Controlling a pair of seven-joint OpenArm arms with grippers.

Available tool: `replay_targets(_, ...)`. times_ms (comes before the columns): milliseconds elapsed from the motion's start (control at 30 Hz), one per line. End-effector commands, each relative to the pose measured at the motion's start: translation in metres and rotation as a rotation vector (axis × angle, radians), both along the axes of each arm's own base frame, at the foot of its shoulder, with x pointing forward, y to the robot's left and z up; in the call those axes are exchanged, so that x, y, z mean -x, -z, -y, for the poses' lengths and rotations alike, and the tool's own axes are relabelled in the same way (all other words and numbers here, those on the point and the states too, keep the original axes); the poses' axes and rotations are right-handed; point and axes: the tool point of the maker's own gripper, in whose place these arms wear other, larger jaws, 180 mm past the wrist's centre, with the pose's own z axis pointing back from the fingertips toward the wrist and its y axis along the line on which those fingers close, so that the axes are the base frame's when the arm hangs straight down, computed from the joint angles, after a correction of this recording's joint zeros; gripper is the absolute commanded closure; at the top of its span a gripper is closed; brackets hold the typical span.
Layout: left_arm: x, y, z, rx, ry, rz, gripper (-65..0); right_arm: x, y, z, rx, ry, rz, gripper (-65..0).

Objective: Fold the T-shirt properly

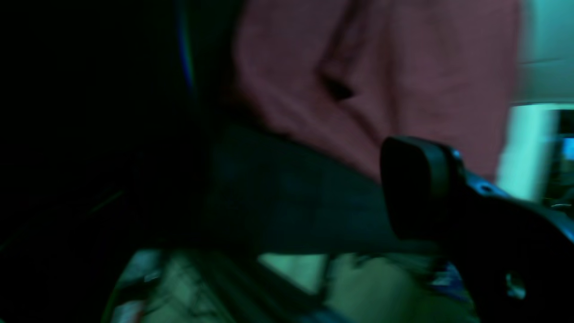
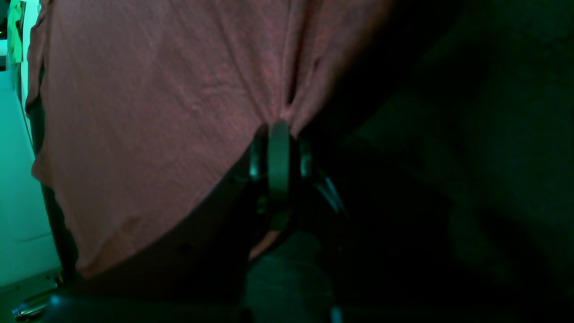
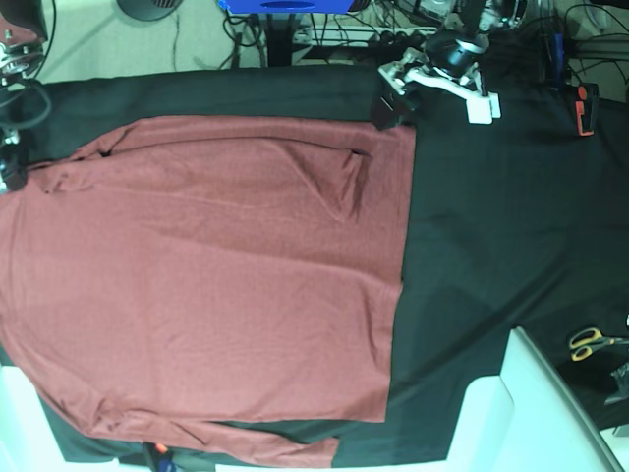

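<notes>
The brick-red T-shirt (image 3: 226, 275) lies spread over the black cloth (image 3: 491, 226), with wrinkles near its upper middle. My right gripper (image 2: 279, 134) is shut on a puckered fold of the T-shirt (image 2: 148, 112); in the base view the right gripper (image 3: 12, 175) sits at the far left edge by the shirt's corner. My left gripper (image 3: 386, 106) hovers at the shirt's top right corner. In the blurred left wrist view one dark finger (image 1: 417, 188) stands wide of the other with nothing between, and the T-shirt (image 1: 381, 67) lies just beyond.
Yellow-handled scissors (image 3: 588, 341) lie at the right edge. A white surface (image 3: 531, 413) juts in at the bottom right. A red and black tool (image 3: 585, 108) rests at the top right. Cables and a blue object (image 3: 285, 5) sit beyond the table's far edge.
</notes>
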Motion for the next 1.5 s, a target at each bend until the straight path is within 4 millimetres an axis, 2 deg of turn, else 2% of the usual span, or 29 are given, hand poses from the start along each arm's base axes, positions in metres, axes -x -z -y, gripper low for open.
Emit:
replay_targets(0, 0.004, 0.003, 0.006, 0.016, 0.040, -0.013, -65.0, -0.007, -0.013, 0.016, 0.035, 0.008, 0.032, -0.5)
replay_targets(67, 0.003, 0.002, 0.013, 0.044, 0.066, 0.014, -65.0, -0.006, -0.013, 0.015, 0.035, 0.007, 0.029, -0.5)
replay_targets(200, 0.001, 0.007, 0.012, 0.051, 0.059, 0.013, -65.0, -0.003, -0.012, 0.015, 0.035, 0.006, 0.024, -0.5)
replay_targets(400, 0.003, 0.023, 0.019, 0.081, 0.023, -0.026, -65.0, -0.003, -0.011, 0.015, 0.035, 0.005, 0.022, -0.5)
replay_targets(667, -0.020, 0.019, 0.023, 0.088, 0.023, 0.012, -65.0, 0.003, -0.008, 0.015, 0.035, 0.005, 0.010, -0.5)
replay_targets(800, -0.017, 0.022, 0.023, 0.085, 0.005, -0.011, -61.5, 0.003, -0.008, 0.015, 0.035, 0.005, 0.010, -0.5)
replay_targets(900, 0.001, 0.033, 0.019, 0.070, -0.042, -0.078, -60.9, 0.003, -0.008, 0.015, 0.035, 0.005, 0.010, -0.5)
replay_targets(1000, 0.014, 0.036, -0.008, 0.049, -0.146, -0.101, -60.9, 0.003, -0.009, 0.016, 0.036, 0.005, 0.010, -0.5)
replay_targets(1133, 0.016, 0.034, -0.038, 0.018, -0.240, -0.095, -60.9, 0.003, -0.009, 0.016, 0.036, 0.005, 0.010, -0.5)
replay_targets(1300, 0.005, 0.022, -0.043, 0.004, -0.236, -0.051, -60.9, 0.003, -0.009, 0.016, 0.036, 0.005, 0.010, -0.5)
replay_targets(1467, 0.001, 0.023, -0.039, 0.012, -0.229, -0.048, -60.9, 0.004, -0.008, 0.015, 0.035, 0.005, 0.008, -0.5)
